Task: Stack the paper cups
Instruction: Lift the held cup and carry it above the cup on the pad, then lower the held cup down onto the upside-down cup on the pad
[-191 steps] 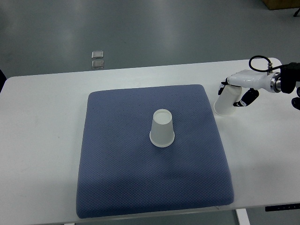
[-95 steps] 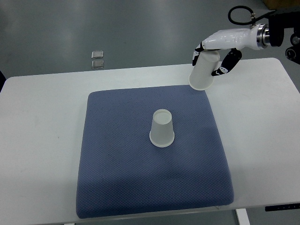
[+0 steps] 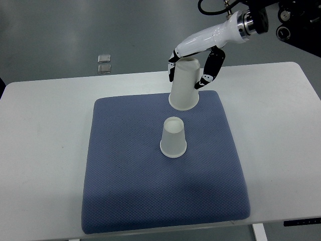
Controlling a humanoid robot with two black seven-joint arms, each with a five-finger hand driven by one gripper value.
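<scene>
Two paper cups are in view. One inverted cup [image 3: 173,137] stands mouth-down near the centre of the blue mat [image 3: 125,191] on the white table [image 3: 45,150]. Just beyond it — raised above the mat's far edge — the held cup [image 3: 183,85] hangs mouth-down, fingers of the right hand [image 3: 196,64] clamped around its upper part.

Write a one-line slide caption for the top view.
Right hand holds an inverted paper cup above the blue mat, near a second inverted cup.
</scene>
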